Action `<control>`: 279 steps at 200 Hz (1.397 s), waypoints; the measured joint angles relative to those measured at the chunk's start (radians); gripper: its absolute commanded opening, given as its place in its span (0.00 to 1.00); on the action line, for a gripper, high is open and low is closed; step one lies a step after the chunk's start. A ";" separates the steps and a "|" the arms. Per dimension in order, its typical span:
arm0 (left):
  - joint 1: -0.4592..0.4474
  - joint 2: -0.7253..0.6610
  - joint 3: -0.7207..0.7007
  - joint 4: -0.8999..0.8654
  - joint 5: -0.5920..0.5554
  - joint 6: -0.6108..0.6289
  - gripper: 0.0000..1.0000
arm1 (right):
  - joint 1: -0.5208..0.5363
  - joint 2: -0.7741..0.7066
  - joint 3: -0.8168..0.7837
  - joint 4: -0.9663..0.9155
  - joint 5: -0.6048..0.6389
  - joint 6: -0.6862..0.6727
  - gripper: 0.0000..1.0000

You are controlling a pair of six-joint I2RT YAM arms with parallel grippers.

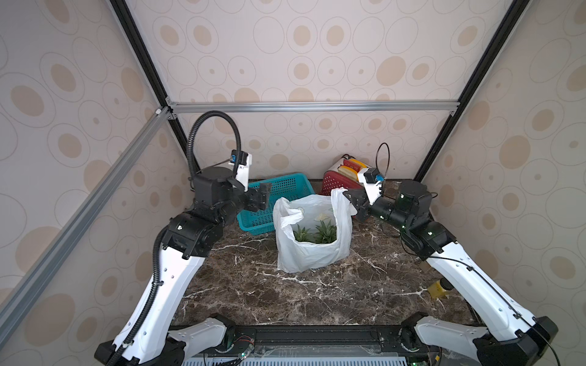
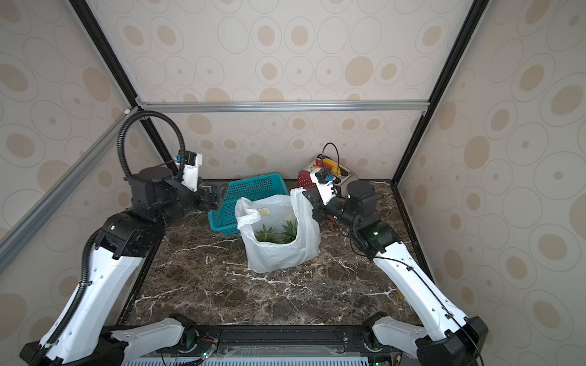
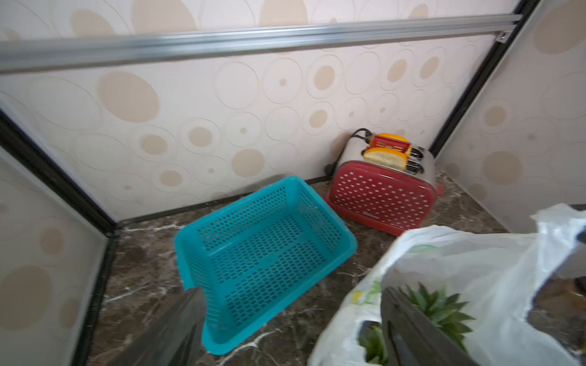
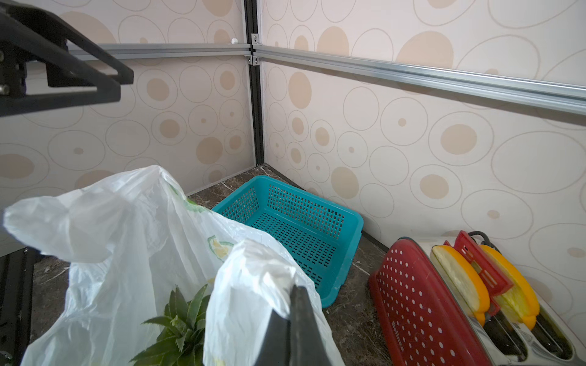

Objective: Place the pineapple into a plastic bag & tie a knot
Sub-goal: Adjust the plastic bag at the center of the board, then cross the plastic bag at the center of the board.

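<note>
The white plastic bag stands open-mouthed in the middle of the marble table. The pineapple sits inside, only its green leaves showing. My right gripper is shut on the bag's right handle and holds it up. The left handle droops free over the bag's mouth. My left gripper hangs open just left of the bag, nothing between its fingers. No knot is in view; the two handles are apart.
A teal mesh basket lies behind the bag at the left, under my left gripper. A red dotted toaster with bread slices stands at the back wall. A yellow object lies under the right arm.
</note>
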 measured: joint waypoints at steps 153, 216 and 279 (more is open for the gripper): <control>0.082 -0.045 -0.305 0.181 0.755 0.615 0.99 | -0.001 0.000 0.018 -0.051 -0.032 -0.015 0.00; 0.082 0.120 -0.255 0.190 0.939 0.578 0.99 | -0.001 0.000 0.029 -0.079 -0.047 -0.021 0.00; 0.024 0.145 -0.251 0.221 0.958 0.512 0.99 | -0.001 0.008 0.030 -0.080 -0.050 -0.021 0.00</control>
